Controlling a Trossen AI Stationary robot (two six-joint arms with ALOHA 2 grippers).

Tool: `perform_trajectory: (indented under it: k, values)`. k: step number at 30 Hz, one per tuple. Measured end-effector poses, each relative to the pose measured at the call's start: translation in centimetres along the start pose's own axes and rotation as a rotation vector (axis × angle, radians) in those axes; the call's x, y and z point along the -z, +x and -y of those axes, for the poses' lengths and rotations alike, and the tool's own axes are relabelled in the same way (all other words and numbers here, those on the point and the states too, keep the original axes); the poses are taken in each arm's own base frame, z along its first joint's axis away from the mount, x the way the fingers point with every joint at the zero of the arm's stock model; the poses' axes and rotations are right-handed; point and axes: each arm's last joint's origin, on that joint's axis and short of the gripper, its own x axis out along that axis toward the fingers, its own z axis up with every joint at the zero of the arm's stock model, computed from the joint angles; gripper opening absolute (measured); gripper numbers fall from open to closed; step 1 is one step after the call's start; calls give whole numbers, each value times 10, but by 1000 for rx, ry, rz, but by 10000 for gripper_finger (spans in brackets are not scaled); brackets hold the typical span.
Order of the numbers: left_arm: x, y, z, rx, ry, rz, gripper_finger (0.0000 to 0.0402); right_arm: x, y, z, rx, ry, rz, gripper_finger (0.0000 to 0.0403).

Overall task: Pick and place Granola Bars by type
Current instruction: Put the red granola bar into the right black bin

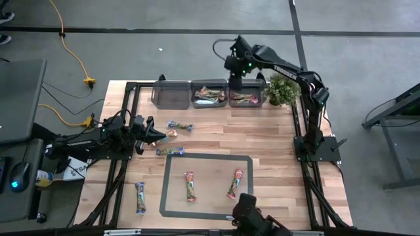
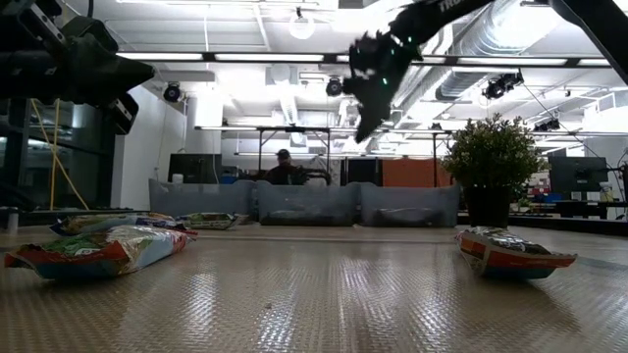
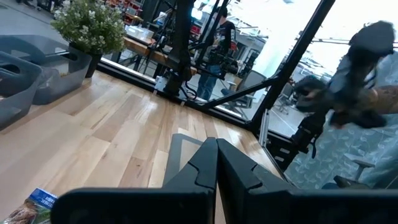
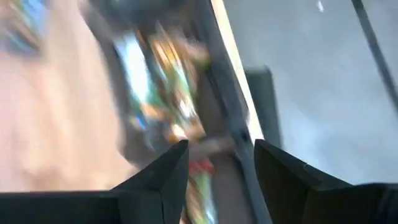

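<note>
**Two robot arms over a wooden desk strewn with granola bars**

A pale wooden desk (image 1: 262,134) sits on a black metal frame, standing on a grey concrete floor crossed by dark lines. A yellow cable (image 1: 73,56) snakes over the floor to the far left. On the desk's near half, a rectangle of dark tape (image 1: 163,187) marks out a zone.

Three grey bins (image 1: 170,94) stand in a row along the far edge. The middle and right bins hold wrapped bars; I cannot tell about the left one. A small green potted plant (image 1: 282,88) stands just beside the right bin.

The granola bars (image 1: 189,186) lie scattered: two inside the taped zone, one on its far border, one outside it near the left front corner, and two more toward the middle left of the desk.

The right pincer (image 1: 235,82) hangs above the bins, over the gap between the middle and right ones. Its fingers (image 4: 163,177) are spread apart with nothing between them; its wrist camera looks down on colourful wrappers below, blurred.

The left pincer (image 1: 159,136) hovers near the desk's left side, close to the two bars there. Its fingers (image 3: 233,171) are pressed together, holding nothing.

Beyond the desk is a bright workshop with ceiling ducts and lights. A person (image 2: 284,169) sits behind the bins, and another person (image 3: 221,37) stands off to one side.
</note>
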Motion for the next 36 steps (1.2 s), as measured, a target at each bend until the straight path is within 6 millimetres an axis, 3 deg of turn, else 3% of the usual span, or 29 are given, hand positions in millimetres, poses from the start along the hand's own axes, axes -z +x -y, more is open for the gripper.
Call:
perform_trajectory:
  k: [8,17,23,26,30,36]
  values:
    - [0,0,0,0,0,0,1,-40,-44,-15,-331,34,304,165]
    - [0,0,0,1,0,0,1,-66,-69,-68,-835,-23,426,165]
    - [0,0,0,1,0,0,1,-71,-76,-114,-1262,31,326,165]
    - [0,0,0,1,0,-1,1,-70,-78,-142,-1389,27,244,165]
    - [0,0,0,1,0,-1,1,-67,-80,-181,-1447,14,126,165]
    - [0,0,0,5,0,-2,1,-59,-84,-240,-1384,-12,-60,165]
